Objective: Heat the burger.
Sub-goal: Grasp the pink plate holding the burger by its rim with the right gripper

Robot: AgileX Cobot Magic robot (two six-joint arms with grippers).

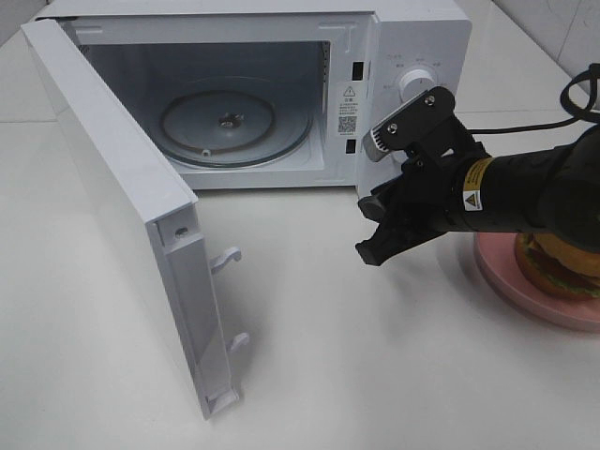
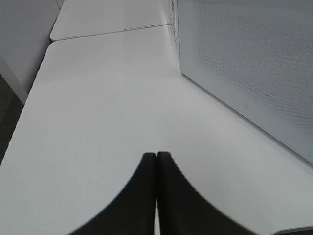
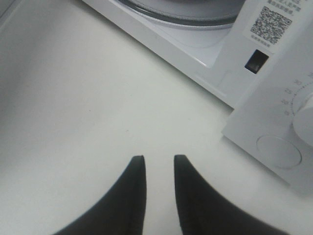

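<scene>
My black left claw [image 2: 156, 161] is clenched, empty. The boxy white microwave [image 1: 412, 37] stands with its door [image 1: 112, 206] wide. In front, my black right claw [image 1: 373, 230] is released, empty. The round golden-bun burger [image 1: 562, 267] sits far right on a round pink plate [image 1: 525, 295].

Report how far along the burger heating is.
Done: the microwave door stands wide open and the glass turntable is bare. In hand: the right hand hovers in front of the microwave, jaws slightly apart, holding nothing; the left hand is shut and empty. Left: the burger sits on its pink plate, not yet picked up; it must go inside, then the door must be closed.
</scene>
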